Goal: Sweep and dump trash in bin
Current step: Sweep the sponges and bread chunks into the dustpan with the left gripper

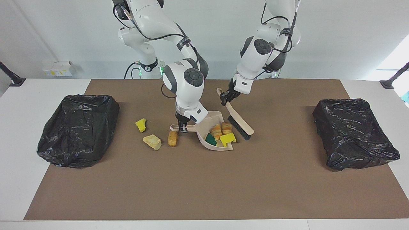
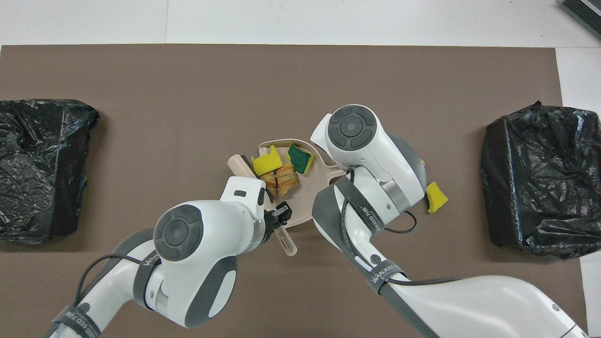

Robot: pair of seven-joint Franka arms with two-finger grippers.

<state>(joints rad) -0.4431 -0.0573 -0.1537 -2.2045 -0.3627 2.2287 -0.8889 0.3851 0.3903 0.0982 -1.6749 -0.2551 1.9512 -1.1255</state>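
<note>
Seven bits of trash are lying near the middle of the brown mat (image 1: 204, 191) on the worktop (image 1: 19, 179). Four are sitting in the beige dustpan (image 1: 209, 123): a green-backed sponge chunk (image 1: 210, 139), a yellow sponge chunk (image 1: 227, 138) at the pan's open lip, and two ridged orange pastry lumps (image 1: 221, 129) side by side. The pan's mouth is pointing toward the left arm's end, its handle toward the right arm's end.

Three more are resting on the mat past the handle: an orange bread lump (image 1: 172, 138) with its long axis running toward and away from the robots, a tan bread chunk (image 1: 152, 141), and a yellow sponge bit (image 1: 140, 125).

The right end effector (image 1: 182, 127) is clamping the dustpan handle. The left end effector (image 1: 226, 97) is gripping the brush (image 1: 239, 123), its bristles raised over the mat just beside the pan's lip.

A black-lined bin (image 1: 78, 129) is standing at the right arm's end, another bin (image 1: 353, 132) at the left arm's end.
</note>
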